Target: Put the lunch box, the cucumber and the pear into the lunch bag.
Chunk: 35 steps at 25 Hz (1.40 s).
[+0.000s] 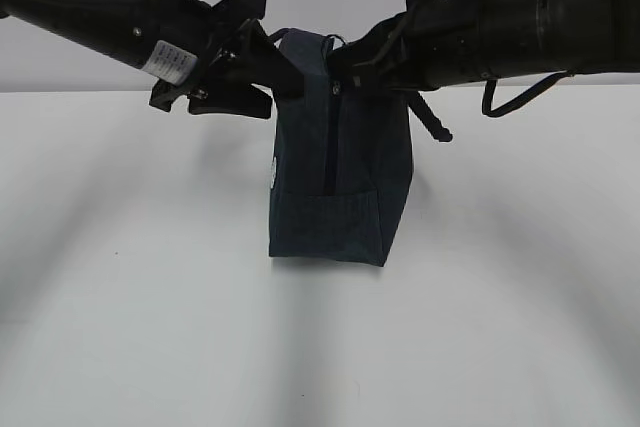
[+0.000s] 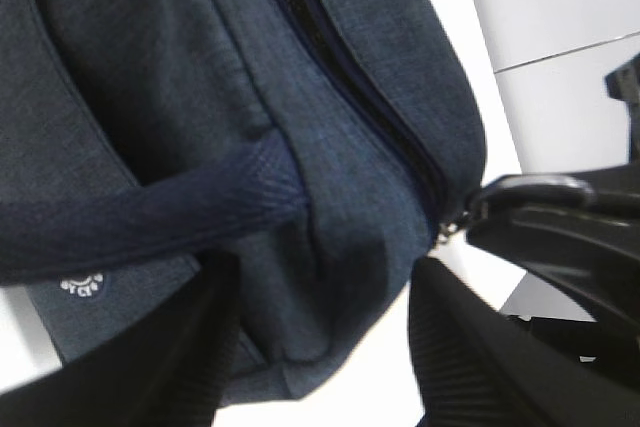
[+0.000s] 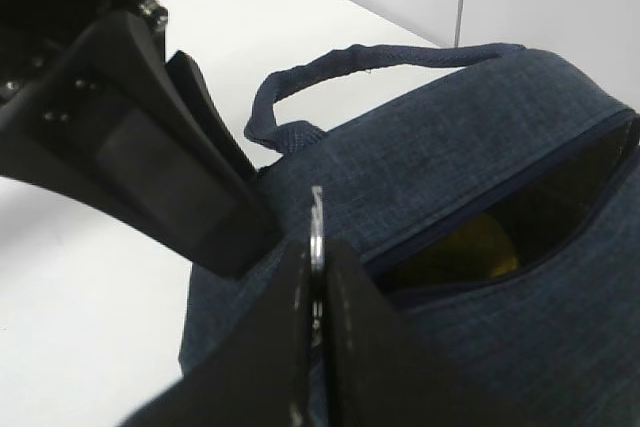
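The navy lunch bag (image 1: 340, 177) stands on the white table, narrow end toward the exterior camera. My right gripper (image 3: 315, 257) is shut on the zipper's metal ring pull (image 3: 316, 219) at the bag's top end. The zipper is partly open, and something yellow, the pear (image 3: 480, 242), shows inside. My left gripper (image 2: 320, 282) is open, its fingers (image 2: 200, 347) straddling the bag's (image 2: 330, 97) top end corner below a loop handle (image 2: 150, 207). The lunch box and the cucumber are hidden.
Both arms meet above the bag from left (image 1: 120, 17) and right (image 1: 540, 22). White table (image 1: 140, 277) surrounds the bag, with a pale wall behind. The bag's white logo (image 2: 80, 284) faces left.
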Available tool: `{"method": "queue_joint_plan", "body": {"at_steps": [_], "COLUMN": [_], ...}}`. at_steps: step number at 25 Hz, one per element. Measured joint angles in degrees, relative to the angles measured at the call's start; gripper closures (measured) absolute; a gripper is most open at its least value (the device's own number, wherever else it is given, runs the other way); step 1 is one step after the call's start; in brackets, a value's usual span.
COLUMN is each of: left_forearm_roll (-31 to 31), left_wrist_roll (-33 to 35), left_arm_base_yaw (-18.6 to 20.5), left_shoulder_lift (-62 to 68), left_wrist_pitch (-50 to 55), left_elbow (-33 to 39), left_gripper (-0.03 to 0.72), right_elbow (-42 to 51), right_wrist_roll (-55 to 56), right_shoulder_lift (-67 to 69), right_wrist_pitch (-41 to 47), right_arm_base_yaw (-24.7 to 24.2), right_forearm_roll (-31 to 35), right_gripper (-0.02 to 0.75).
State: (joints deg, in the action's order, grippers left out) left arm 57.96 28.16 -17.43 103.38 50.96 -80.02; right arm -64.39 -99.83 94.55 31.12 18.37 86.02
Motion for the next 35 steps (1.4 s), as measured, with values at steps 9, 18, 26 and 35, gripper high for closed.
{"method": "queue_joint_plan", "body": {"at_steps": [9,18,26,35], "left_forearm_roll": [4.4,3.9,4.4,4.2], "left_wrist_roll": [2.3,3.7,3.7,3.7], "left_arm_base_yaw": [0.0,0.0,0.0,0.2], "left_shoulder_lift": [2.4,2.6,2.6,2.6], "left_wrist_pitch": [0.4,3.2,3.7,5.8], "left_elbow": [0.0,0.0,-0.1,-0.2], "left_gripper": [0.356,0.680,0.681,0.681], "right_elbow": [0.0,0.0,-4.1,-14.3], "right_wrist_roll": [0.0,0.0,3.1,12.0], "right_shoulder_lift": [0.1,0.2,1.9,8.5], "right_wrist_pitch": [0.0,0.1,8.6,19.6], "right_arm_base_yaw": [0.0,-0.5,-5.5,-7.8], "right_forearm_roll": [0.0,-0.1,-4.2,-13.1], "right_gripper": [0.754,0.754,0.754,0.754]}}
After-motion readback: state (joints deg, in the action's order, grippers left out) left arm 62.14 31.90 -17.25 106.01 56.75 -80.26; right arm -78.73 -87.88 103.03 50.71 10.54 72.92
